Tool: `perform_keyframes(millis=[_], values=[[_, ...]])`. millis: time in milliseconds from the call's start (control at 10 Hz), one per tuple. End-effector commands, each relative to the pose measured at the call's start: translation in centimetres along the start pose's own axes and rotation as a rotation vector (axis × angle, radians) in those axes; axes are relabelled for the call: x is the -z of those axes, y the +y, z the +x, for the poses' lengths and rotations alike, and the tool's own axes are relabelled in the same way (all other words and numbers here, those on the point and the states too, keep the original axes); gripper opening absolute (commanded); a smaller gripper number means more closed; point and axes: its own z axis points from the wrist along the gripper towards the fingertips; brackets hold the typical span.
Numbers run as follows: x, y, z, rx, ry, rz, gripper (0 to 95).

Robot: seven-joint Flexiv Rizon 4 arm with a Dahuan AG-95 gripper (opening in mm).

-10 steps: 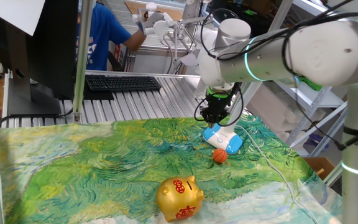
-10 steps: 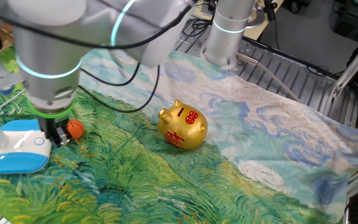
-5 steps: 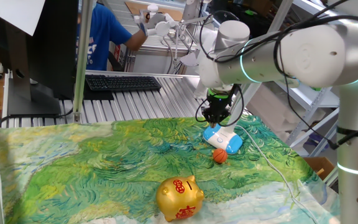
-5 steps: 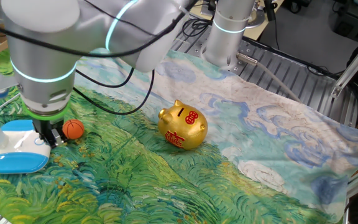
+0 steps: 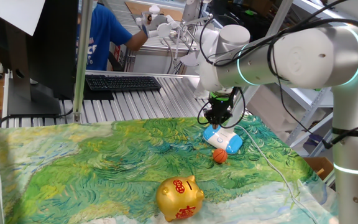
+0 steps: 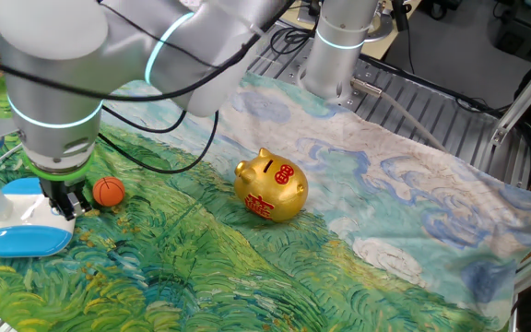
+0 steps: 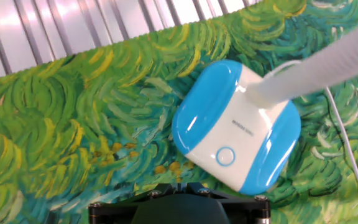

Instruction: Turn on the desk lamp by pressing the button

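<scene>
I see the desk lamp lying near the far right corner of the bench in one fixed view, its flat white-and-blue base resting on the cloth. In the hand view the base sits with its long axis on a diagonal, and the round button lies on the white middle strip toward the lower end, while the white neck leaves the frame at the upper right. A thin white cord trails from it toward the bench's right edge. My claw hovers just over the base's top; I cannot tell whether its fingers are apart or together, nor whether it touches the lamp. A small orange ball lies just beside the lamp, on the near side. The gold piggy bank stands well apart, near the middle of the cloth, coin slot up. The bench wears a green and yellow painted cloth, with ribbed metal and a keyboard beyond the far edge.
</scene>
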Motion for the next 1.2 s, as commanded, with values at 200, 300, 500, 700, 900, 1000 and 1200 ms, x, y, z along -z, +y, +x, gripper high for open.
perform_keyframes(millis=[200,300,500,700,900,1000,1200], values=[[-0.3,-0.4,-0.1,-0.003,0.001,0.016,0.0],[-0.5,-0.5,-0.1,-0.003,0.001,0.016,0.0],[-1.0,-1.0,-0.2,0.003,0.000,0.014,0.0],[-2.0,-1.6,-0.4,0.000,0.003,0.010,0.0],[-2.7,-1.1,-0.7,-0.013,0.003,0.011,0.0],[-2.9,-1.1,-0.8,-0.011,0.003,0.009,0.0],[-3.1,-1.0,-1.0,-0.008,0.000,0.009,0.0]])
